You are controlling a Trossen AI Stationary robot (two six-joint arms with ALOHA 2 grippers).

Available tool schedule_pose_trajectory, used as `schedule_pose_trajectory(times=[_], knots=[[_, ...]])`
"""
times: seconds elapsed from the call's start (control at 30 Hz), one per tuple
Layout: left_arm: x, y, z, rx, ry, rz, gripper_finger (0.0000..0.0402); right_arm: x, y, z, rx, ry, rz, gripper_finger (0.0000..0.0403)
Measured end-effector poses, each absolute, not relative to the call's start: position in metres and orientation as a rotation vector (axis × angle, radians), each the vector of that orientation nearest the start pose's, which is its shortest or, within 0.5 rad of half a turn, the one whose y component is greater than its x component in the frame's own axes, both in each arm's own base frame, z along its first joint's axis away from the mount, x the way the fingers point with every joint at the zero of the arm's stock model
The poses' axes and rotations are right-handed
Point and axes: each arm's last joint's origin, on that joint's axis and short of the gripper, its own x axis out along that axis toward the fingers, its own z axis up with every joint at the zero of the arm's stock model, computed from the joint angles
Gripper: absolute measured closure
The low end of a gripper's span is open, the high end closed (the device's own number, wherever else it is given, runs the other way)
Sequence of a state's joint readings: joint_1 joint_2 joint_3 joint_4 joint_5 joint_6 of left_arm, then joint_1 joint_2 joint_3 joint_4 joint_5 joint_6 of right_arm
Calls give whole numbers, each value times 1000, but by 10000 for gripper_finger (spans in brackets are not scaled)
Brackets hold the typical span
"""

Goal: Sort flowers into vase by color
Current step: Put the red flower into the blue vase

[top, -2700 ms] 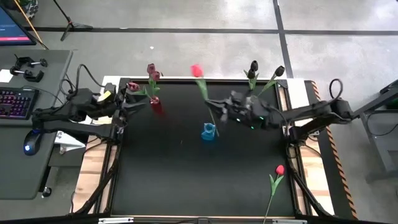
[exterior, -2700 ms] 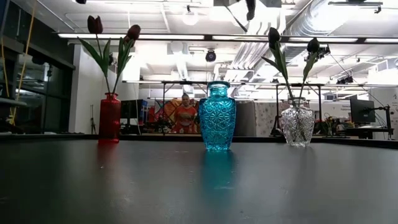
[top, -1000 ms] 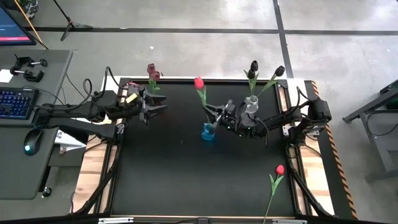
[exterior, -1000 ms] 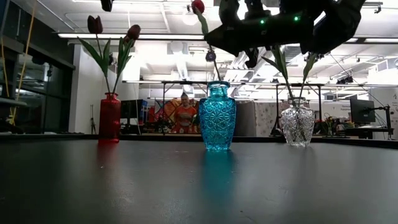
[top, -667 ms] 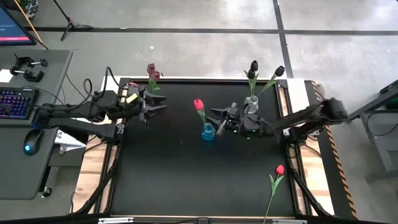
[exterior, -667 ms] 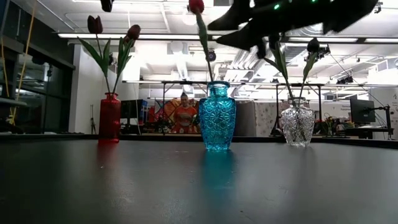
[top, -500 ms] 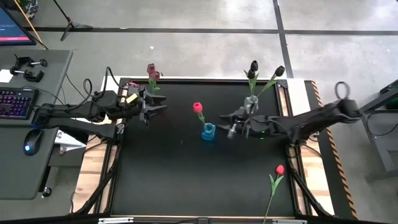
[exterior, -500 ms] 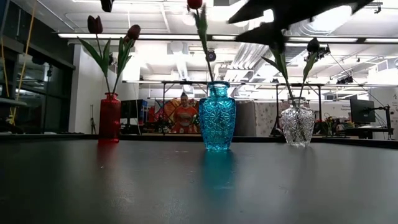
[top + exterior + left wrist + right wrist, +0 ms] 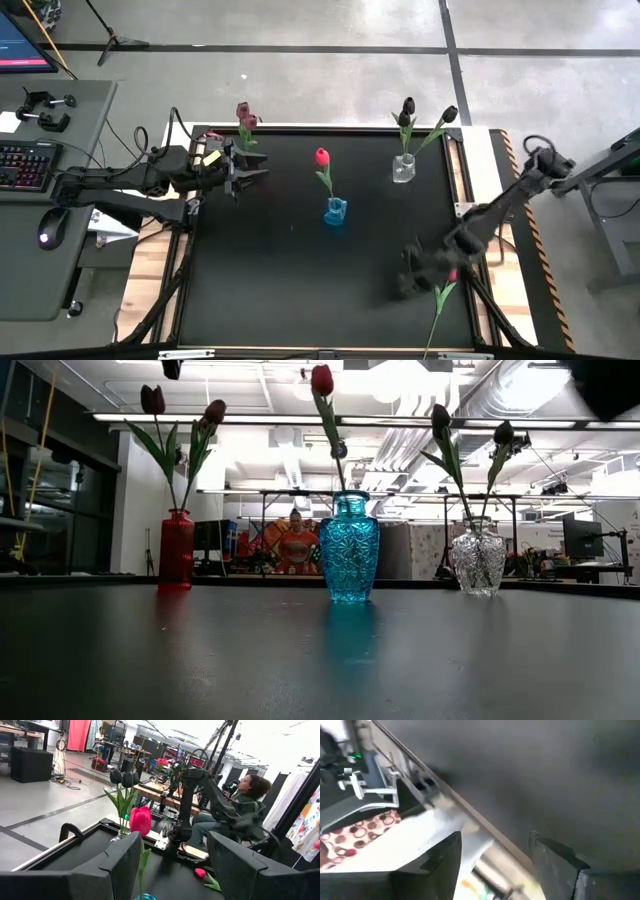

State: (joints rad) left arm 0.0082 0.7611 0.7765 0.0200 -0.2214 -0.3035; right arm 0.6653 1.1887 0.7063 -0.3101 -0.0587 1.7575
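The high view looks straight down on the whole tabletop [image 9: 300, 280]. The low view looks level across it into the room. Both share the blue vase [image 9: 336, 211] mid-table, near the far edge.

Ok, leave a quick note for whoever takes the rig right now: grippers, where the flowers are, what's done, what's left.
Left gripper: open, empty, waiting beside the red vase at the table's far left.
Right gripper: open, empty, over the near right part of the table, close to the loose flower.
Red vase: two dusky maroon tulips.
Blue vase: one bright red tulip, upright.
Clear vase: two near-black tulips.
Done: five flowers stand in vases, one colour per vase.
Left: one red tulip lies on the table at the near right; it likely belongs in the blue vase.
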Motion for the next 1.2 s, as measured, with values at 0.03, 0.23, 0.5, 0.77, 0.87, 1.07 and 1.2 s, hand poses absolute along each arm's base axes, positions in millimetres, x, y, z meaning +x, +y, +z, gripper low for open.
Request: schedule_pose_trajectory(times=[0.03,0.23,0.5,0.77,0.87,1.07,1.2], knots=[[169,8,353,-305,-70,223,188,179,157,216,1396,1148,-188,187],[169,8,353,-297,-69,225,188,153,198,193,1598,1441,-431,187],[169,8,353,-297,-69,225,188,147,210,157,1469,1659,-645,187],[169,8,353,-298,-69,225,188,142,201,140,1351,1655,-869,187],[169,8,353,-310,-70,225,188,142,201,140,1336,1660,-860,187],[169,8,353,-313,-71,224,188,142,200,135,1309,1661,-877,218],[169,8,353,-313,-71,224,188,146,205,125,1310,1669,-892,291]])
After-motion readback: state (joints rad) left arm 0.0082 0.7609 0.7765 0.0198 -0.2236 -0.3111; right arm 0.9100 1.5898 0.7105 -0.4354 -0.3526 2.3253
